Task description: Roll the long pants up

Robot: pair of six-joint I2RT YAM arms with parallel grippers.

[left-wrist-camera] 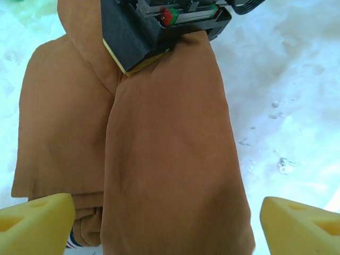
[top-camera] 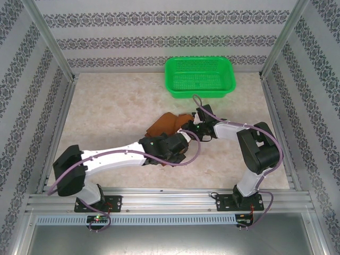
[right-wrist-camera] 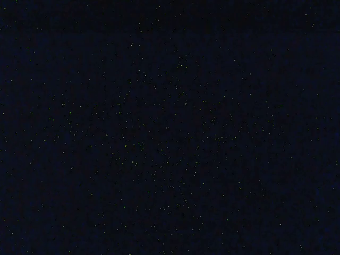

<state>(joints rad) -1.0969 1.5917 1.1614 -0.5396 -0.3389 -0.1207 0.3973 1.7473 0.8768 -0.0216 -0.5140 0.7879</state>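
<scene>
Two arms meet at the middle of the table [top-camera: 106,106]. There the long pants [top-camera: 166,125] lie as a compact rust-brown bundle, well apart from the green basket [top-camera: 199,77] at the far edge.

Seen from above, the bundle slants from near-left to far-right. Your left gripper [left-wrist-camera: 167,228] is at its near-left end and your right gripper [top-camera: 198,124] is at its far-right end.

In the left wrist view, the two yellow fingertips [left-wrist-camera: 34,226] of the left gripper stand wide apart and released, holding nothing. The cloth lies between them and runs straight away from them, so its long axis points from your left fingers toward the right gripper. One broad fold lies on top, with stacked layer edges showing beside the left-hand fingertip.

At the far end of that fold, the right gripper's black body and a yellow pad rest on the cloth. The right wrist picture is too dark to read. Still, it is most likely clamped on the fabric, not only pressing on it.

The left arm is probably the one to act, since its fingers already straddle the near end. A roll would need to travel along the long axis, away from the left fingers and toward the end under the right gripper. The risk, as a judgement, is the loose side layers slipping out sideways as the cloth turns.
</scene>
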